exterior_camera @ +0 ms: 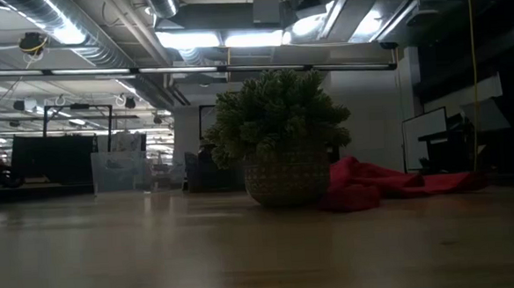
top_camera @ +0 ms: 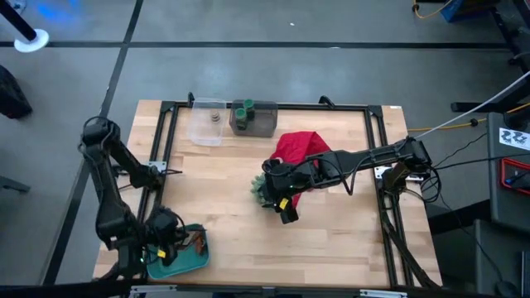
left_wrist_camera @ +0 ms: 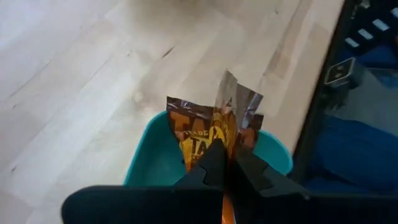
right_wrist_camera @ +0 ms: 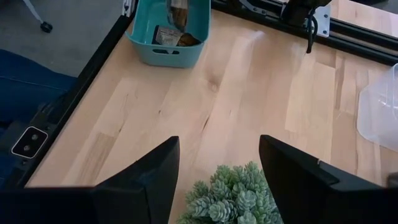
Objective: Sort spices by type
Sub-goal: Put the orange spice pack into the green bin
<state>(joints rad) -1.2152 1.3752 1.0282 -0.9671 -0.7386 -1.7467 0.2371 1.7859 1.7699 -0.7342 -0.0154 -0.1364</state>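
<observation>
While the left gripper (left_wrist_camera: 225, 163) pinches a brown packet (left_wrist_camera: 211, 127) over the teal bin (left_wrist_camera: 149, 163) at the bench's near-left corner, a tilted release could drop it onto the rim. The right gripper (right_wrist_camera: 219, 163), fingers spread, hangs above the spiky plant (right_wrist_camera: 231, 198) and could snag it.

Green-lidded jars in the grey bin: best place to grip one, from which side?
Judging from overhead: take a green-lidded jar by its round lid, coming straight down. The jars stand upright and close together in the grey bin, whose walls likely block a side approach. The right gripper, open over the plant, is the nearer one.
</observation>
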